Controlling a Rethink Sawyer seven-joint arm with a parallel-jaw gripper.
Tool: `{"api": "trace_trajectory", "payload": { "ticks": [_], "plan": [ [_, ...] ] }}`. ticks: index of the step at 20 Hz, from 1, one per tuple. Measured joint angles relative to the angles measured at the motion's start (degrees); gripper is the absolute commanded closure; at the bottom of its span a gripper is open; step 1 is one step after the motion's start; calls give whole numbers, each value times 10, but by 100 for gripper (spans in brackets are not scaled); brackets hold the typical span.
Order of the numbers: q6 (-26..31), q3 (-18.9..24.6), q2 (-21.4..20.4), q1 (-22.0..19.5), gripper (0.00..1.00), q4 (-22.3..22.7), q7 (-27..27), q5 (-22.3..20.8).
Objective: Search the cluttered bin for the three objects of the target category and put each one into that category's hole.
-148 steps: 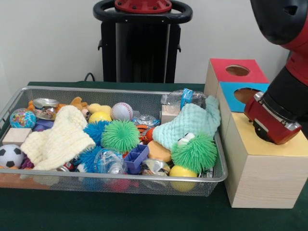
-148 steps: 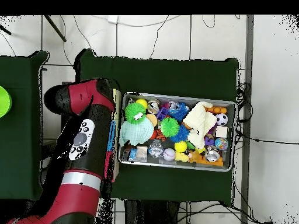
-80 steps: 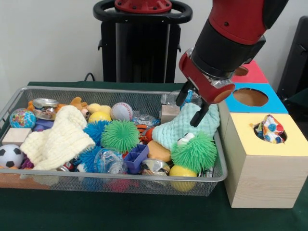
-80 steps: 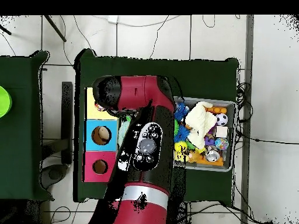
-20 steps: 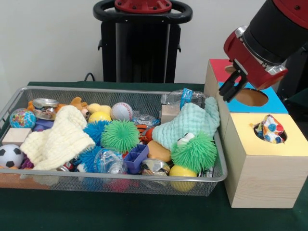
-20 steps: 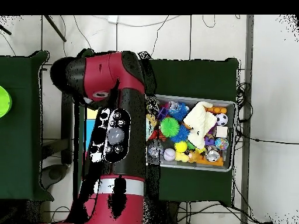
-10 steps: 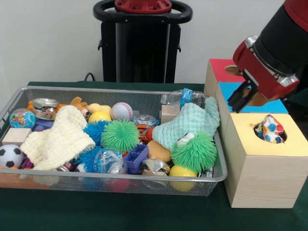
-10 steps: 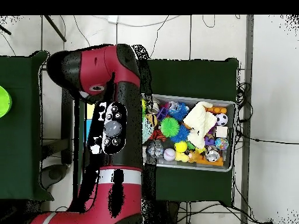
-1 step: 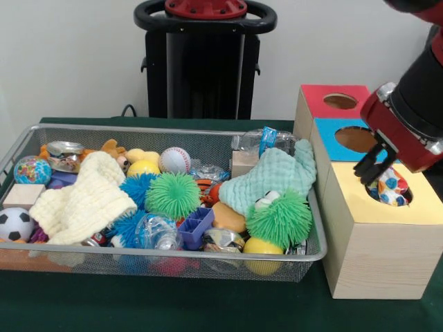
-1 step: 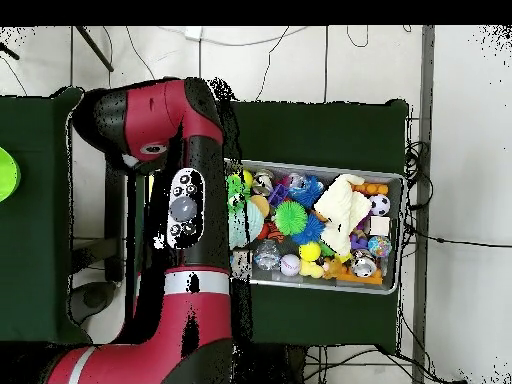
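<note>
The jaws stand slightly parted and empty, the gripper (image 9: 376, 168) hanging at the right of the front view, just over the multicoloured cloth item (image 9: 390, 188) that sticks out of the yellow box's hole (image 9: 392, 196). Half a second ago it was over the blue box (image 9: 342, 142); it has since slid right and lower. Likely it means to push the cloth fully in. The wire bin (image 9: 208, 256) looks unchanged.

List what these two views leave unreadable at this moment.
- Overhead: the arm covers the sorting box and the tool.
- Front: the multicoloured item sits partly inside the yellow hole; its lower part is hidden.
- Front: the tool hangs just above that item; contact cannot be told.
- Front: things under the cream cloth are hidden.
</note>
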Motion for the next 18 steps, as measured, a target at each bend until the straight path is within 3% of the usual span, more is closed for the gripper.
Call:
{"api": "trace_trajectory", "payload": {
  "ticks": [10,18],
  "plan": [
    [33,0,33,29,100,-34,0,22],
    [36,-1,34,33,100,-36,0,22]
  ]
}}
